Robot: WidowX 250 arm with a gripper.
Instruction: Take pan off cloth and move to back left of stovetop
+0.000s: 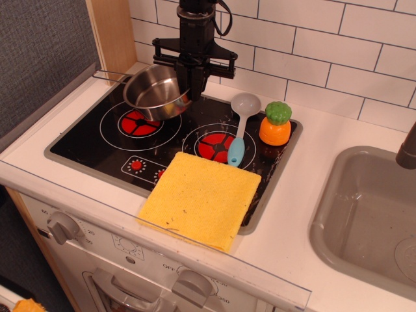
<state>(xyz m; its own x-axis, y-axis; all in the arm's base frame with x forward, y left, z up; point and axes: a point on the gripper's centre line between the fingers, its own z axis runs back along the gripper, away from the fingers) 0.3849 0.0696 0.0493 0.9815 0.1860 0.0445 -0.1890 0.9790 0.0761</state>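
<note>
The shiny steel pan (153,94) hangs tilted above the back left of the black stovetop (97,140), over the far edge of the left red burner (138,122). Its thin wire handle (109,74) points left. My black gripper (186,91) is shut on the pan's right rim and holds it in the air. The yellow cloth (201,198) lies bare at the front right of the stovetop, overhanging its front rim.
A grey ladle with a blue handle (240,127) lies by the right burner (216,147). An orange toy carrot with a green top (275,123) stands at the stovetop's back right. A grey sink (370,221) is at the right. A wooden post (114,36) and the tiled wall are behind.
</note>
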